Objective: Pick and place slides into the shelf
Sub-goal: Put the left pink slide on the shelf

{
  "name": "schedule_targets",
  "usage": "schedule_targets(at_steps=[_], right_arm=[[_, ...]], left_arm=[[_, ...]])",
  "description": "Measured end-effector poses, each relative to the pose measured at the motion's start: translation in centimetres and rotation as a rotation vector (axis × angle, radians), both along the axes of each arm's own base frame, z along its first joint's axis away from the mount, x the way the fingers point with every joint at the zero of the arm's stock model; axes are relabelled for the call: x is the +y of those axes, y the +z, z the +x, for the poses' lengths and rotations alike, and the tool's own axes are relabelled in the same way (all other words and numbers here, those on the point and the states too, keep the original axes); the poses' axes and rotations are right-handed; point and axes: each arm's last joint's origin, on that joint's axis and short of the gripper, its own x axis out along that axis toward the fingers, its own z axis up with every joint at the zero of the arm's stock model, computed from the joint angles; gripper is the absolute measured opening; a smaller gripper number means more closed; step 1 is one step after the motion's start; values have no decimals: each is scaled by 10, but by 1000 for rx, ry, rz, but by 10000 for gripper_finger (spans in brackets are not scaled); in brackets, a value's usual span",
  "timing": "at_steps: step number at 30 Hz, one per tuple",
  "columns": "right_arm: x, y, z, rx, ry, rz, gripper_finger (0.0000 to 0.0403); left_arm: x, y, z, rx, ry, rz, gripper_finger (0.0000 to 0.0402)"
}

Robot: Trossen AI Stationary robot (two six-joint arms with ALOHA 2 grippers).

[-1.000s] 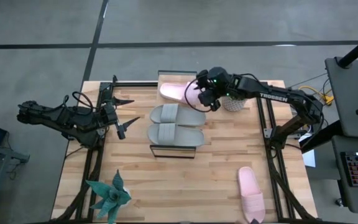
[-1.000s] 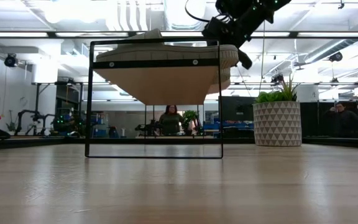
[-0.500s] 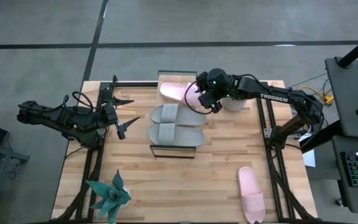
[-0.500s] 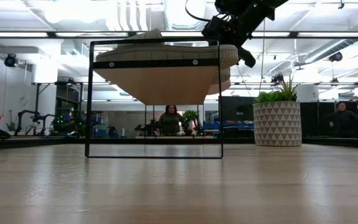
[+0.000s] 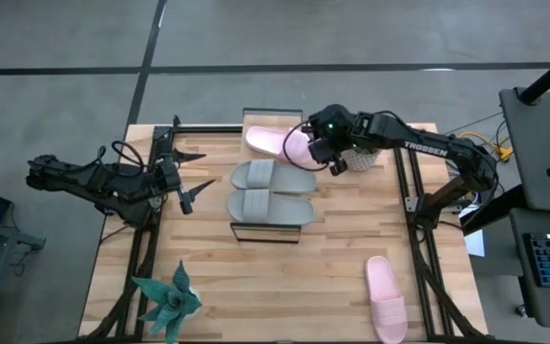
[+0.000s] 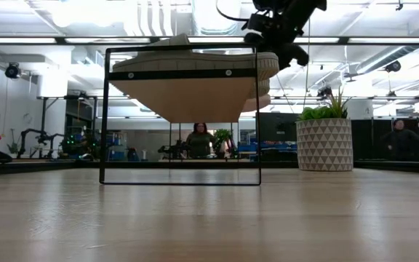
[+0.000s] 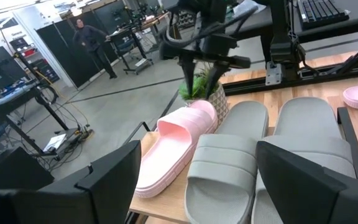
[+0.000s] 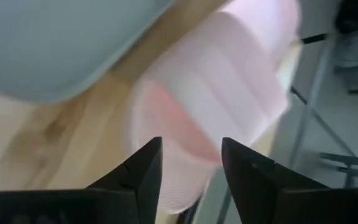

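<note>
The narrow rack with the light wood plank top and thin black frame carries two grey foam slide sandals side by side and one pale pink foam slide at its far end. The right gripper hangs just above the rack's far right corner, beside that pink slide – its fingers stand parted and hold nothing. The second pale pink slide lies on the tabletop well apart from the rack, toward the near right corner, and the left gripper waits to the rack's left – fingers spread, empty.
</note>
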Motion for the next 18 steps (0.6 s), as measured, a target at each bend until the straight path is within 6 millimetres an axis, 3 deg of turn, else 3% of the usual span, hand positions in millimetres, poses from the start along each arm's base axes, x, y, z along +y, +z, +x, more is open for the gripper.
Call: schedule_targets(at_steps=[9, 18], right_arm=[[20, -3, -6, 76, 4, 76, 136], [24, -17, -10, 87, -19, 104, 117]], left_arm=[[0, 0, 0, 0, 0, 0, 299], [0, 0, 0, 1, 0, 0, 299]])
